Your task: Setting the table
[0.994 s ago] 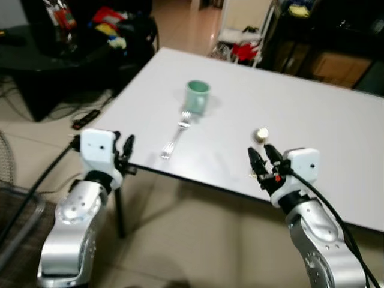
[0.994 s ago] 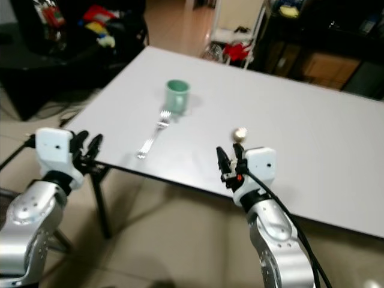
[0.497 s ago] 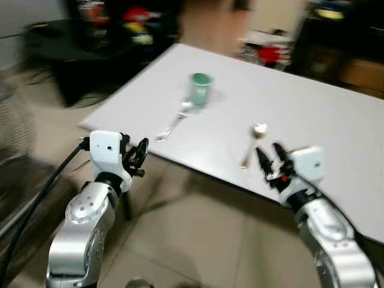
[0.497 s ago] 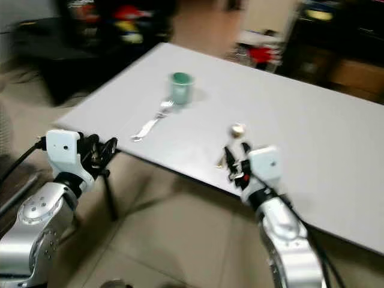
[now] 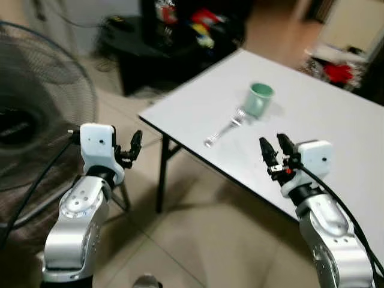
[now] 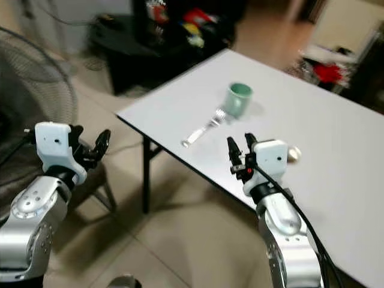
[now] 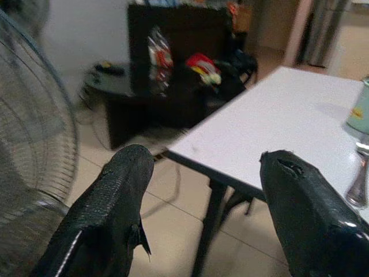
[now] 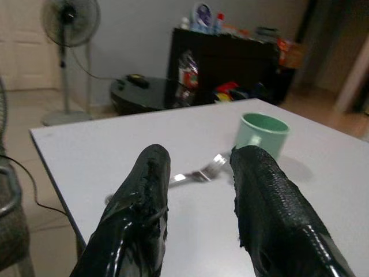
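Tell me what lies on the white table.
On the white table stand a green cup and a fork lying just before it. Right gripper covers part of the surface; a small pale object peeks beside it.

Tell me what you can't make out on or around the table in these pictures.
- Small pale object on the white table: the right claw's white housing hides most of it in the right eye view, so it can't be identified.
- Mug: inside not visible from this angle.
- Fork: cut off by the left wrist view's edge.
- Clutter on the dark shelf: too blurred to identify.
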Tool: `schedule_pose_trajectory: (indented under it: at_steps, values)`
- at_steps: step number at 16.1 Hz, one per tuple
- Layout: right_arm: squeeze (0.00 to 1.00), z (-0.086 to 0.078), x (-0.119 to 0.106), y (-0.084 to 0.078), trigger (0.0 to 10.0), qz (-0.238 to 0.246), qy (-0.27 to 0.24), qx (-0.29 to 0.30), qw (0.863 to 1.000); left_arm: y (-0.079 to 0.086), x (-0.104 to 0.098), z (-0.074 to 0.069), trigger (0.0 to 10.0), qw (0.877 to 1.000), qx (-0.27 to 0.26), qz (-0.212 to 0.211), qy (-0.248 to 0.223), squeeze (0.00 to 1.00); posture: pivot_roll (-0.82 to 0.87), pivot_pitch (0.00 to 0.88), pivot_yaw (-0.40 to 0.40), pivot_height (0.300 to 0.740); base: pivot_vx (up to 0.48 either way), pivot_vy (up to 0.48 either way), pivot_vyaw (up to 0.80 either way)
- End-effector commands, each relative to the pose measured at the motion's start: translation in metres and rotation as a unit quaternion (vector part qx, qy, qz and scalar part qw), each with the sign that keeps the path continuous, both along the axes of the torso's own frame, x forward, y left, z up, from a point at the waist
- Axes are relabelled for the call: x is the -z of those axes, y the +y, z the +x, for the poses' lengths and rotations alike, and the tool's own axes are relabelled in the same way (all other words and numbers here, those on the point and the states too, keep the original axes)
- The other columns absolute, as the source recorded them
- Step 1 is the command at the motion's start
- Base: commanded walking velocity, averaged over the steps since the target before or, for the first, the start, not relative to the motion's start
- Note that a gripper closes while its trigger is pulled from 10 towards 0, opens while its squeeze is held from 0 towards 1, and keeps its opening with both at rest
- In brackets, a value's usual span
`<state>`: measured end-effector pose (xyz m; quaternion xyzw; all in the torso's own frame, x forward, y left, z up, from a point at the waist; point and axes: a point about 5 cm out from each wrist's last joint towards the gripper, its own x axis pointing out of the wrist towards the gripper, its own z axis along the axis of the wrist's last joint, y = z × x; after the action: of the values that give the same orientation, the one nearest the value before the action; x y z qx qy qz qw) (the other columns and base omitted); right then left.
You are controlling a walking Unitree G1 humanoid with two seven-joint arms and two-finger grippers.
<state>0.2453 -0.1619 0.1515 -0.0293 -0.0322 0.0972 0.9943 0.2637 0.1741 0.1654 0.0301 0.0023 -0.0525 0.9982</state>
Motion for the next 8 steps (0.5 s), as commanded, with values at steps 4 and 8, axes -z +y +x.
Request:
schedule_pose_trajectory:
  at_steps: [4,8]
  values:
    - [0.00,-0.0001,-0.0015,-0.0028,10.0,-0.002,0.003,-0.009,1.000,-0.0103,0.0032,0.0016,10.0,1.000,0.014,0.027,0.001,1.00,-0.01,0.012,-0.095,0.740,0.000,0.000,0.80]
    - [0.00,-0.0011,0.0020,-0.0004,10.0,-0.010,0.010,-0.017,1.000,-0.0032,0.0103,-0.0022,10.0,0.999,-0.008,0.031,0.015,1.00,-0.01,0.014,-0.108,0.740,0.000,0.000,0.80]
